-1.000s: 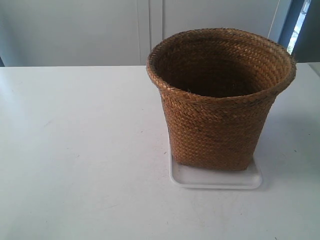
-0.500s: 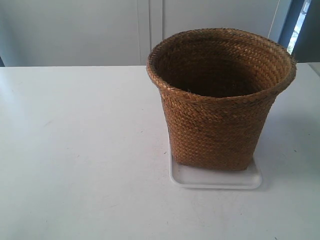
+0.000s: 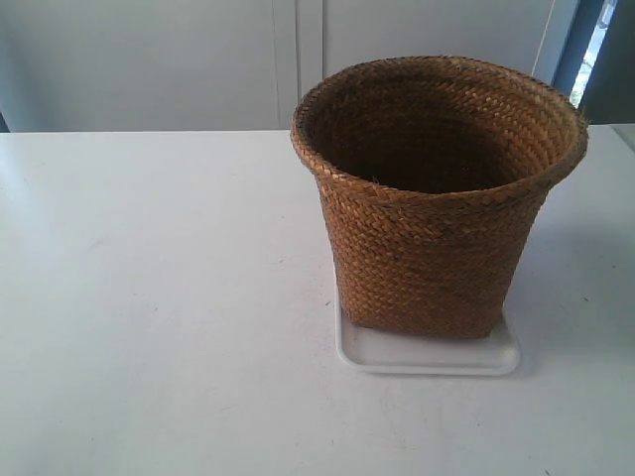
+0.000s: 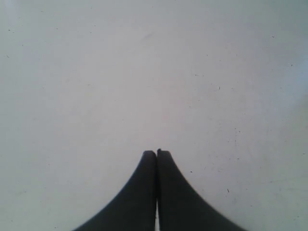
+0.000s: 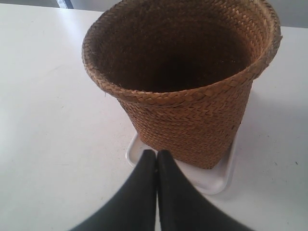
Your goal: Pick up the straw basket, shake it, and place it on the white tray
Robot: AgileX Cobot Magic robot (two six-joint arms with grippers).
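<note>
**Basket upright on the tray, both sets of fingers closed on nothing**

The basket (image 3: 429,260) stood on the tray (image 3: 427,359), its narrow base set toward the tray's far side in the exterior view, so a strip of white showed in front. It was upright. Its long axis ran straight up from the counter (image 3: 149,297), with the flared rim on top and the mouth open to the ceiling. I saw no lean.

My left fingers (image 4: 154,158) were pressed together with no gap. They held nothing and faced only bare counter. My right fingers (image 5: 154,158) were pressed together too and empty. They pointed at the basket's lower wall and the tray's edge, near both, but I could not tell whether they touched either.

From how things lay, I judged the set-down as good as done, though I could not tell whether the lifting and shaking were done. If not, the next move called for spreading my right fingers, rising to the braided rim and pinching the wall there. A tall, light basket could tip or skid the slick tray if pushed low.
</note>
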